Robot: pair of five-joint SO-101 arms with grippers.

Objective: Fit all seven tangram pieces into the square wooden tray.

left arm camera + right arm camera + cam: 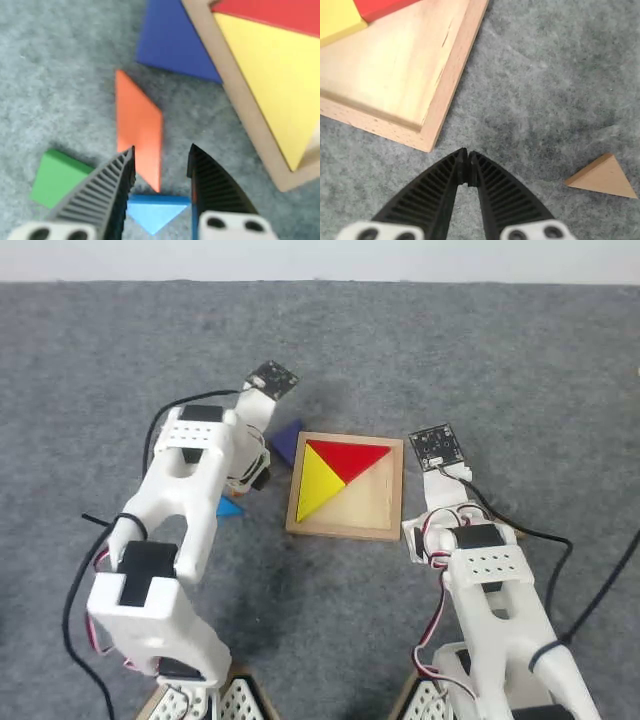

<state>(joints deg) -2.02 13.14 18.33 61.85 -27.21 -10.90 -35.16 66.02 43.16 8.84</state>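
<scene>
High view: the square wooden tray [345, 529] sat on the grey carpeted tabletop [500, 360] between the two arms. It held a red triangle [350, 456] along its far side and a yellow triangle [316, 486] against its left side, the two meeting edge to edge; the rest of the tray floor was bare wood. A dark blue piece [285, 440] lay just off the tray's far left corner, and a light blue triangle [230, 507] peeked out beside the left arm. Left wrist view added detail: the left pincer [161, 149] was released, jaws apart, its tips over the near end of an orange parallelogram [137, 120] lying flat on the carpet. The light blue triangle lay between the fingers, closer to the wrist. A green piece [56, 175] lay to one side, apart from the orange one. The dark blue piece reached the tray rim; contact could not be told. Right wrist view: the right pincer [467, 154] was clenched on nothing, tips together over carpet near a tray corner. A small plain-wood triangle [602, 177] lay on the carpet, apart from the tray. A pale wall strip [320, 258] ran along the tabletop's far edge.
</scene>
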